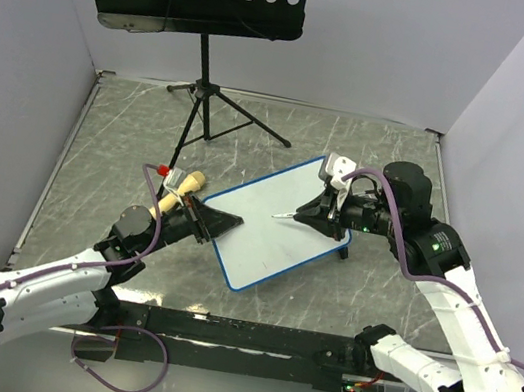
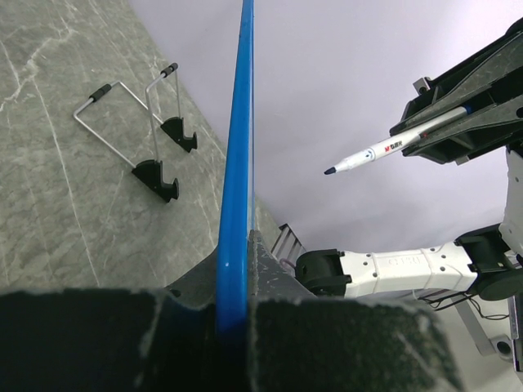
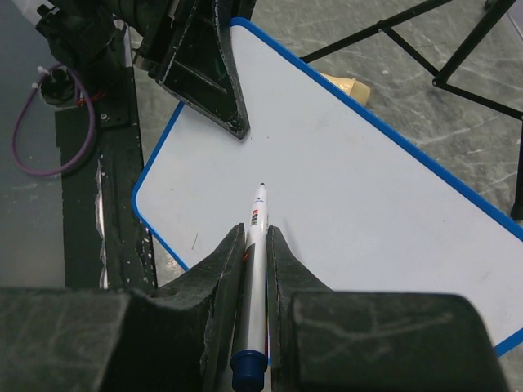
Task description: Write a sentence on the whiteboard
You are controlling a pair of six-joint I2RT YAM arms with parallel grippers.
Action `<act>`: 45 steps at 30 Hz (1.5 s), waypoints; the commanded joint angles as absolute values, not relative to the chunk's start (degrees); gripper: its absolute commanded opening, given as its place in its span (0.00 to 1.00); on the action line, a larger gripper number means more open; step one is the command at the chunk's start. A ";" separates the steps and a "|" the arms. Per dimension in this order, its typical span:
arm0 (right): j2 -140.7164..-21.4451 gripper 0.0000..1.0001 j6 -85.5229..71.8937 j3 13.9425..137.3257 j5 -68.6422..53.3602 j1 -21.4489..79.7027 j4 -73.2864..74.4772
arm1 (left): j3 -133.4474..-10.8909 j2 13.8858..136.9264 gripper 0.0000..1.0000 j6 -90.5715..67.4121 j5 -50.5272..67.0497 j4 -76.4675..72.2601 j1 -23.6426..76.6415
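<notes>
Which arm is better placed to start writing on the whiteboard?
Right arm: its jaws grip the marker, tip aimed at the blank whiteboard; the left arm has its jaws clamped on the board's edge.

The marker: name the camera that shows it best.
Right wrist view: the marker runs lengthwise up the frame, tip and blue end both visible, clamped in the right tool. The left wrist view shows it side-on, its tip clear of the whiteboard. The top view shows only a small sliver.
</notes>
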State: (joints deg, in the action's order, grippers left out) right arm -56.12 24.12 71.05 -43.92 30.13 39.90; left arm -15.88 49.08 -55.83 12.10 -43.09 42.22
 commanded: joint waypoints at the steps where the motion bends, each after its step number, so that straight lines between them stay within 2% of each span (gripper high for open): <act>1: -56.16 0.00 25.14 73.65 -43.59 30.50 39.20 | -19.25 47.20 0.01 -58.36 11.69 -52.30 42.54; 22: -58.10 0.00 26.98 74.53 -41.75 35.86 40.17 | -19.51 48.60 0.01 -59.33 12.04 -53.70 42.54; 45: -58.45 0.00 27.25 74.18 -39.99 36.12 39.46 | -19.51 48.87 0.01 -59.50 12.31 -53.88 42.71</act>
State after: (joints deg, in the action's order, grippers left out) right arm -58.37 26.70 71.72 -40.75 35.66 40.75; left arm -15.88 49.76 -57.95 12.14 -44.80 42.37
